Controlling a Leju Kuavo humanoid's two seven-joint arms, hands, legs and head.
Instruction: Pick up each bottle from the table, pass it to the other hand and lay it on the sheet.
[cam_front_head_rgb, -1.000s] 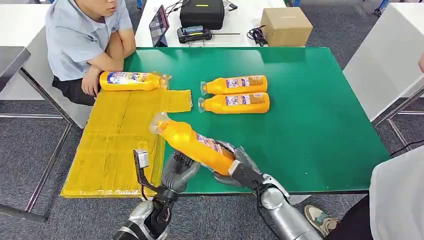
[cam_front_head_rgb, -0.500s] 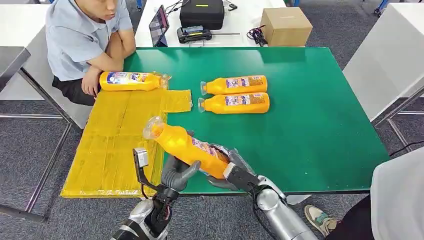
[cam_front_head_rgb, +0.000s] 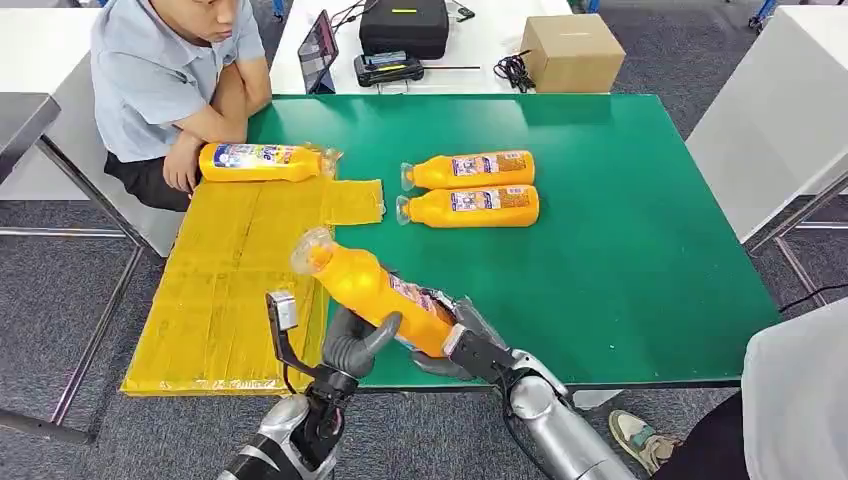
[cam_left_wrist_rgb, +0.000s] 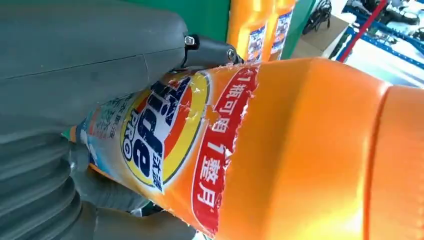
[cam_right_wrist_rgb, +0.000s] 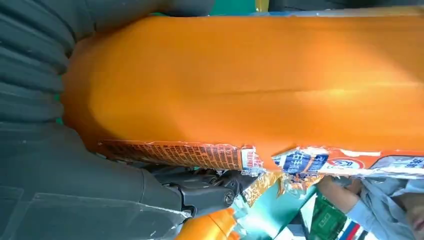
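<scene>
On the table (cam_front_head_rgb: 620, 250) lie three bottles (cam_front_head_rgb: 467, 170), one on the sheet (cam_front_head_rgb: 230, 290).

- Head view: bright, even indoor light, prob. from overhead; colours vivid, picture sharp across the green table (cam_front_head_rgb: 620, 260).
- Shadows soft and short; a faint dark band under each lying bottle, e.g. the pair of bottles (cam_front_head_rgb: 470, 190) mid-table.
- No strong glare on the table; mild sheen on the yellow sheet (cam_front_head_rgb: 230, 290).
- Left wrist view: held bottle (cam_left_wrist_rgb: 280, 150) v. close, label print readable, far background soft and washed out.
- Right wrist view: broad pale highlight along the orange body; background blurred.
</scene>
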